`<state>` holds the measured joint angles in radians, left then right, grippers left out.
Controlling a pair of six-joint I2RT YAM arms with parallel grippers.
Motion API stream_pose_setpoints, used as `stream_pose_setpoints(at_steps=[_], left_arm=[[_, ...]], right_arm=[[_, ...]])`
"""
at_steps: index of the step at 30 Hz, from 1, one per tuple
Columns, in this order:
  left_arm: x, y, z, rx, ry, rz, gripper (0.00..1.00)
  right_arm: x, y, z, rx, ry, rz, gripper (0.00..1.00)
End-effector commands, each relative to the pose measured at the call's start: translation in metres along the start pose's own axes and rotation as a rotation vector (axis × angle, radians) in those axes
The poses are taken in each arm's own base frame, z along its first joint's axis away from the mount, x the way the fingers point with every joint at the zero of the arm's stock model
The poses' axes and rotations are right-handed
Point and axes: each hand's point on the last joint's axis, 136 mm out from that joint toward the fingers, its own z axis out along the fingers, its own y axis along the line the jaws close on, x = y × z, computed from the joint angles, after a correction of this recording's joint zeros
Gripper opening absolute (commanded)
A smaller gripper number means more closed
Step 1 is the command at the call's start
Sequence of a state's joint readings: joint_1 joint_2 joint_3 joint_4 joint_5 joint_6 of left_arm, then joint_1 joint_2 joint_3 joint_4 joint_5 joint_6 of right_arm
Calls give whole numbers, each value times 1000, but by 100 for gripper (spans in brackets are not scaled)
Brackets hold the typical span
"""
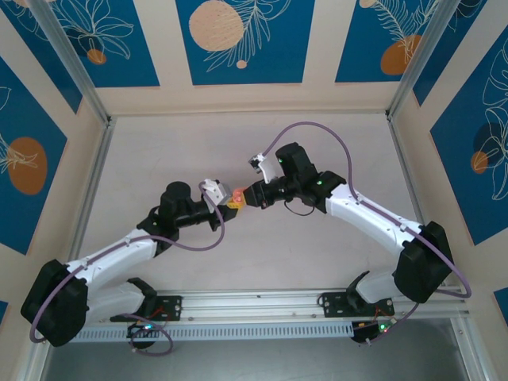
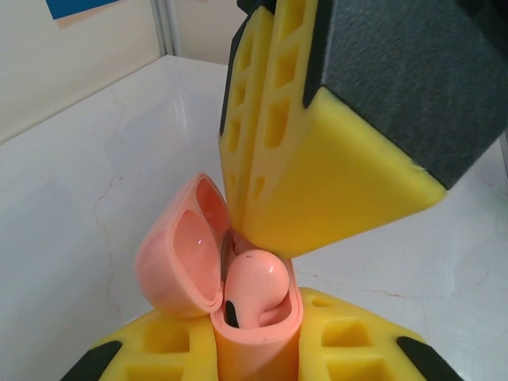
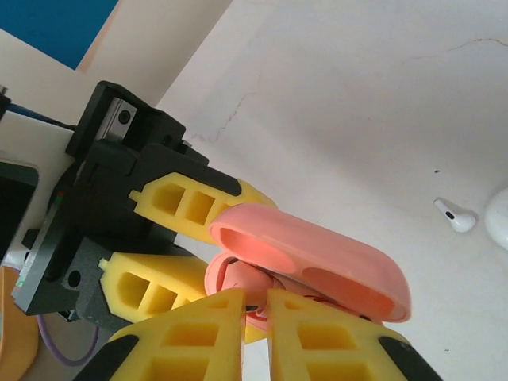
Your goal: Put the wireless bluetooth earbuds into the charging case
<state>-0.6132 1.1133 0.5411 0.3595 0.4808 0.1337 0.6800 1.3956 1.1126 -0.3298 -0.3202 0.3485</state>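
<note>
Your left end effector [image 2: 254,353] pinches the open charging case [image 2: 178,254]; right end effector [image 3: 255,317] nearly closed above pink earbud [image 2: 255,282].

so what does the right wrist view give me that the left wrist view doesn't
Right wrist view: a white earbud lying loose on the table, next to the edge of a white rounded object, plus the black body of the left gripper. Left wrist view: the dark tip of the pink earbud and the dark housing of the right gripper overhead. Both: the pink case, lid open, clamped in the left jaws, the pink earbud sitting in it, and the nearly shut yellow right jaws at its mouth.
</note>
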Motion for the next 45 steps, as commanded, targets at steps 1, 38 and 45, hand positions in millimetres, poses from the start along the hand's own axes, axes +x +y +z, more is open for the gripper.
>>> stream_pose_setpoints(at_steps=[1, 38, 45], left_arm=[[-11, -8, -4, 23, -37, 30, 15], [-17, -9, -4, 32, -54, 33, 15], [-21, -20, -7, 86, -92, 39, 15]], right_arm=[[-8, 0, 0, 0, -9, 3, 16], [1, 15, -1, -34, 9, -70, 18], [-12, 27, -46, -77, -149, -266, 32]])
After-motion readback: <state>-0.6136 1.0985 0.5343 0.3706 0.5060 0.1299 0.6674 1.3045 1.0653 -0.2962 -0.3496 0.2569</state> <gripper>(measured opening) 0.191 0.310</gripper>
